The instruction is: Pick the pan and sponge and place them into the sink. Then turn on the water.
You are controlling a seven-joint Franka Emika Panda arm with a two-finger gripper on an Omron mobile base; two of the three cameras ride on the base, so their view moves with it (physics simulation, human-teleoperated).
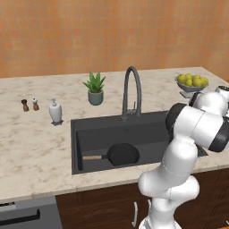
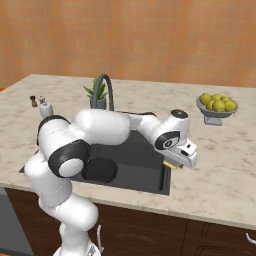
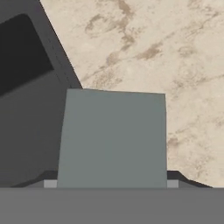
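The black pan lies flat in the dark sink, its wooden handle pointing left; it also shows as a dark disc, the pan. My gripper hangs over the sink's right rim, shut on the sponge, whose yellow edge peeks out below the hand. In the hand view the sponge's grey-green face spans the gap between the fingertips of the gripper, partly over the basin and partly over the counter. The water is out of view; the arched faucet stands dry.
A bowl of lemons sits on the counter to the right of the sink. Behind the basin stands a potted plant. A soap dispenser and two small shakers are to the left.
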